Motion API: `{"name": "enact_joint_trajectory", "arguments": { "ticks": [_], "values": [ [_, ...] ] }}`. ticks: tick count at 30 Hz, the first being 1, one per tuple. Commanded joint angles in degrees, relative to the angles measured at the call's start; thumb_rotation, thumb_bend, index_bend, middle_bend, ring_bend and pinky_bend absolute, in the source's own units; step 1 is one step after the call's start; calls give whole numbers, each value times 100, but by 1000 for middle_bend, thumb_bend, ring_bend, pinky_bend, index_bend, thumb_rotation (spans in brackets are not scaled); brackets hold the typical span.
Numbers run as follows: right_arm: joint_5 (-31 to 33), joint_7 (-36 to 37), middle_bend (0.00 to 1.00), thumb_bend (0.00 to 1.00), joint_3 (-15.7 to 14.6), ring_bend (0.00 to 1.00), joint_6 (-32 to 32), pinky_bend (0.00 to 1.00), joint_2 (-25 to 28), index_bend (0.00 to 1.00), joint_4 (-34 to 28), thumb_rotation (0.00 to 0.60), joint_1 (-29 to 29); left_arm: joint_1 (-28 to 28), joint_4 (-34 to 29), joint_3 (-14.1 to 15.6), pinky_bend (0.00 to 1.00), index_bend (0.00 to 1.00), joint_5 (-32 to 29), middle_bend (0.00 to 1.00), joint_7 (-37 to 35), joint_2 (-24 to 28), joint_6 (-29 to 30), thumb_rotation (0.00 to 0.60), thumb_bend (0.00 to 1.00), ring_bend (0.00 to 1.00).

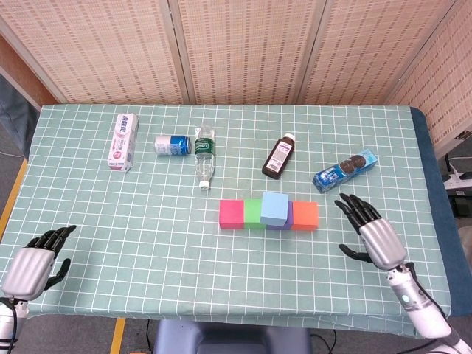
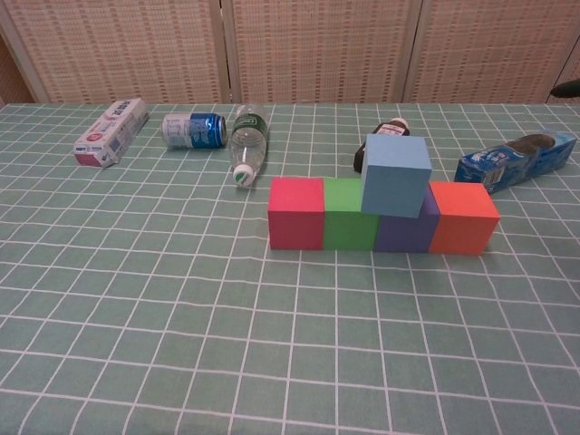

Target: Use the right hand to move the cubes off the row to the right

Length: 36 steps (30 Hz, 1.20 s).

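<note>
A row of cubes lies mid-table: pink cube, green cube, purple cube and orange cube. A light blue cube rests on top, over the green and purple ones. My right hand is open, fingers spread, to the right of the orange cube and apart from it. My left hand lies near the front left edge, fingers loosely apart, holding nothing. Only a dark tip of something shows at the chest view's right edge.
Behind the row lie a toothpaste box, a blue can, a water bottle, a brown medicine bottle and a blue cookie pack. The cookie pack sits just beyond my right hand.
</note>
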Motion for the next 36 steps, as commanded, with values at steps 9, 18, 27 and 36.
{"name": "enact_joint_trajectory", "arguments": {
  "ticks": [9,18,27,36],
  "values": [
    [560,106,0,114,272,0,-1625,148,-265,0,-565,600,1125,71,46,-11,395,132,58,201,-165,38,179,600,470,218],
    [758,-169,0,114,425,0,-1852,148,-675,0,-500,600,1495,78,44,-9,396,132,80,201,-139,37,193,600,470,218],
    [941,-289,14,115,586,0,-1711,191,-1150,141,-106,600,1672,75,57,-15,396,132,79,201,-159,36,183,600,470,219],
    [809,46,296,259,618,304,-1228,553,-1638,394,617,600,1722,94,61,-8,396,132,122,201,-181,44,235,600,470,219]
  ]
}}
